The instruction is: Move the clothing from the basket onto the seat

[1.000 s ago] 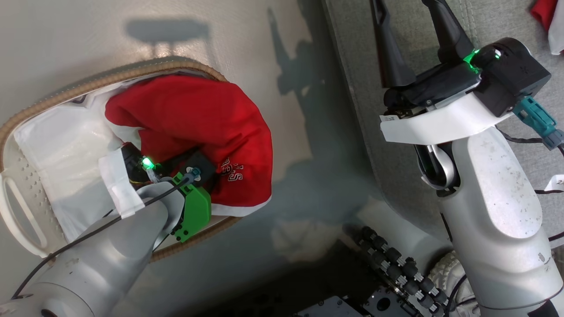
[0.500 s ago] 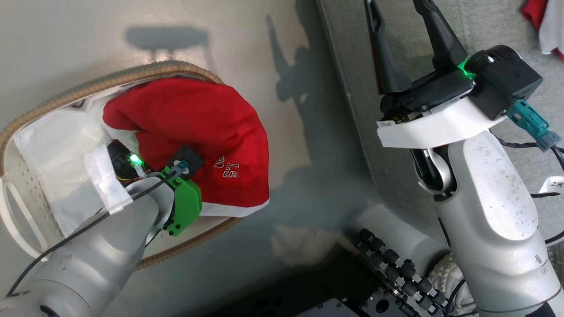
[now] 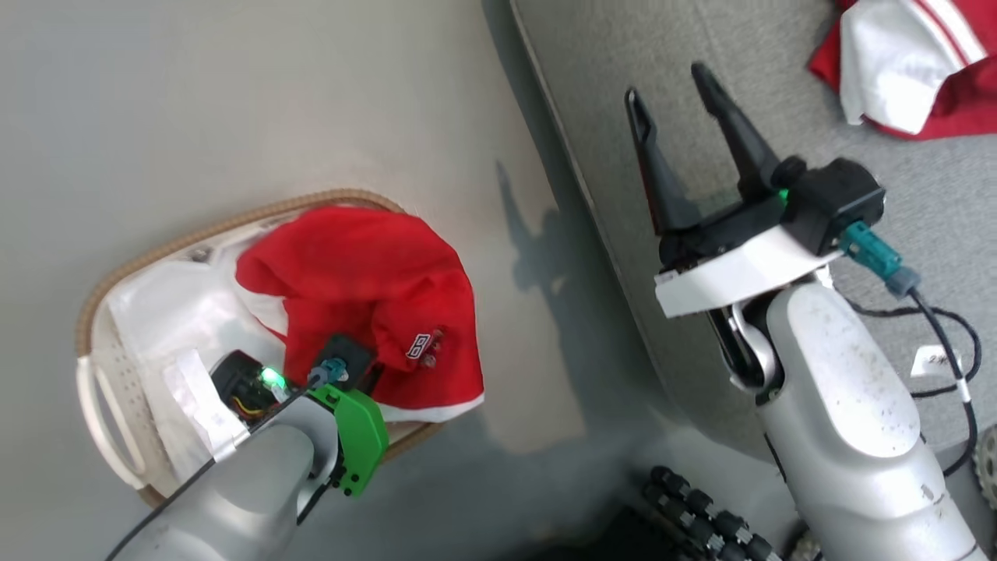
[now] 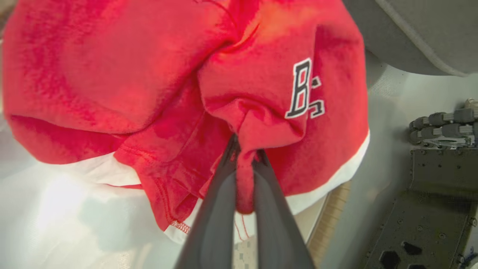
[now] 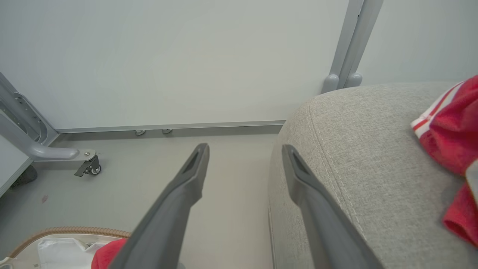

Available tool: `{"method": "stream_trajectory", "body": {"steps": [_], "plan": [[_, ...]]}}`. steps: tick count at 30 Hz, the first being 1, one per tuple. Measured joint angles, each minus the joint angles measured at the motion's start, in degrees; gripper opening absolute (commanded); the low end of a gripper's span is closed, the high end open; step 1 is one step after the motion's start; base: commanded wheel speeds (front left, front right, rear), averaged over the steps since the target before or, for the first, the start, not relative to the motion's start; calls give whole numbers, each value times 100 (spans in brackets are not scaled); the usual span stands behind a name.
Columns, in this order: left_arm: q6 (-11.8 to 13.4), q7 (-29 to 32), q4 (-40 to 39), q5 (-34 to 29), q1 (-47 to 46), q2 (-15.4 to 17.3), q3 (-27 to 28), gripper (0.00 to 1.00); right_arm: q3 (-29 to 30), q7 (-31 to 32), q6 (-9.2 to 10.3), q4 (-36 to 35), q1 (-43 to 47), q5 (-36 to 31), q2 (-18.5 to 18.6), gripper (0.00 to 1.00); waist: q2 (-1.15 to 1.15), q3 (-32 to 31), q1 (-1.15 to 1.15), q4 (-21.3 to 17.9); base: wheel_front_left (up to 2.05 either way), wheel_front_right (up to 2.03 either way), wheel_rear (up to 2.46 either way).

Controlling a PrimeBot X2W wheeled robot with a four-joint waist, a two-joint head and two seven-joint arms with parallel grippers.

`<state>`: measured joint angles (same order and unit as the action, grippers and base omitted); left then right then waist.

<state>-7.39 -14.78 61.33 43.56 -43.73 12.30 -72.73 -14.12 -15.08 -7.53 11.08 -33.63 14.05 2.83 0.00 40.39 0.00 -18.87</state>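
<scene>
Grey floor (image 3: 234, 93) | left hand (image 4: 244, 149) just closed on clothing (image 4: 149, 74) in basket (image 3: 84, 331) | lift next, seat (image 3: 701, 39) to its right | right hand (image 3: 668, 84) spread, empty

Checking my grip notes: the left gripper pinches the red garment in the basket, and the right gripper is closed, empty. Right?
No: the right gripper is open, empty; the right wrist view shows its fingers well apart. The rest holds.
</scene>
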Motion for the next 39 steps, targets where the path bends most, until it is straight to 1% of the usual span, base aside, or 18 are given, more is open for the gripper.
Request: {"method": "stream_trajectory", "body": {"steps": [4,7,10,15,22,27,33,34,39], "plan": [[0,-16,-138,178,162,-84,271,0,4,-1,0,180,233,-49,-1,100,0,-418,0,75,0,0,0],[3,-18,-339,147,305,-90,639,0,30,0,0,314,403,-112,-2,100,0,-738,0,152,0,0,0],[118,-19,-577,-101,587,-108,1013,0,87,0,0,466,621,-169,-3,100,0,-1080,0,252,0,0,0],[238,-24,-1118,-456,1056,-182,1730,0,145,0,0,642,959,-249,-2,100,0,-1597,0,432,0,0,0],[321,-24,-2009,-1214,1744,-241,2764,0,226,-1,0,847,1436,-305,-4,100,0,-2317,0,735,0,0,0],[308,-23,-2602,-1704,2213,-325,3460,0,271,0,0,935,1694,-305,-2,100,0,-2806,0,965,0,0,0],[231,-24,-3378,-2219,2547,-536,4256,0,264,0,0,998,1952,-310,-2,100,0,-3288,0,1210,0,0,0],[194,-24,-3648,-2326,2611,-606,4502,0,252,0,0,1022,2017,-313,0,100,0,-3412,0,1284,0,0,0],[91,-24,-4308,-2595,2744,-789,4986,0,158,0,0,1127,2218,-311,32,100,0,-3664,0,1458,0,0,0]]}}
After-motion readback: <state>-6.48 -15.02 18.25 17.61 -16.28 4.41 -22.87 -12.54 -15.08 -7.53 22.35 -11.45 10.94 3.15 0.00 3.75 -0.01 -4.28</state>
